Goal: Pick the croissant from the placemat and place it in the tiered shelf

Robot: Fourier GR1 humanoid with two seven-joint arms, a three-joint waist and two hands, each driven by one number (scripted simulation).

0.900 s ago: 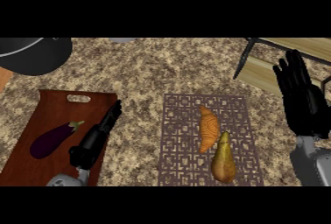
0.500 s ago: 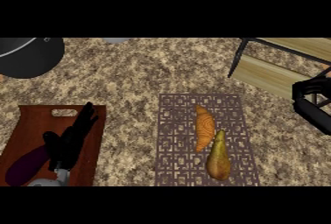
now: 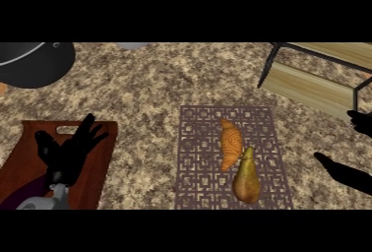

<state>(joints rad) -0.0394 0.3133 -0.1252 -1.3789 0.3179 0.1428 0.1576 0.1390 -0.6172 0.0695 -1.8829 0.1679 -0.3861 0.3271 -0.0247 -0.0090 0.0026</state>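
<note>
Both hands shifted; croissant [image 3: 230,144] rests on placemat [image 3: 200,147].

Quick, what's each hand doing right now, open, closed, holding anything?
Left hand: open, holding nothing, over the board.
Right hand: cannot tell, mostly out of view.

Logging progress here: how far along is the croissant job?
Nothing is done yet: the croissant lies on the placemat beside a pear. The right hand holds nothing. Grasping it and placing it in the tiered shelf remain.
</note>
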